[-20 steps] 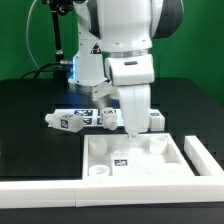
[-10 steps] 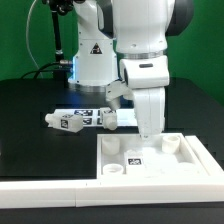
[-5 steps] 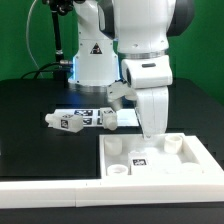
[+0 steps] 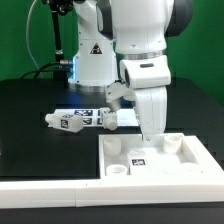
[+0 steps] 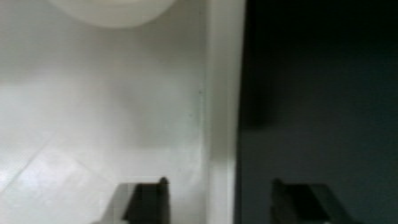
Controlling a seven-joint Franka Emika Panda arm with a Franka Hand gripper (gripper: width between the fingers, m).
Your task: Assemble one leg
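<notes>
My gripper (image 4: 150, 136) stands upright over the far edge of the wide white tray-like piece (image 4: 195, 152), its fingertips down at that edge. In the wrist view the gripper (image 5: 221, 200) is open. One dark finger (image 5: 146, 200) is over the white tray (image 5: 89, 110) and the other is over the black table (image 5: 329, 90), with the tray's wall between them. A leg (image 4: 68, 122), a white block with a square tag, lies on the black table behind the tray. More tagged white pieces (image 4: 104, 118) lie in a row beside it.
The tray has round sockets at its corners (image 4: 117, 171), and one shows in the wrist view (image 5: 111, 10). A white border wall (image 4: 50, 190) runs along the table's front. The robot base (image 4: 90, 55) stands behind the row of parts.
Two seconds ago the tray and my gripper were further toward the exterior view's left; both have shifted right. Over the last half second both shift slightly left.
</notes>
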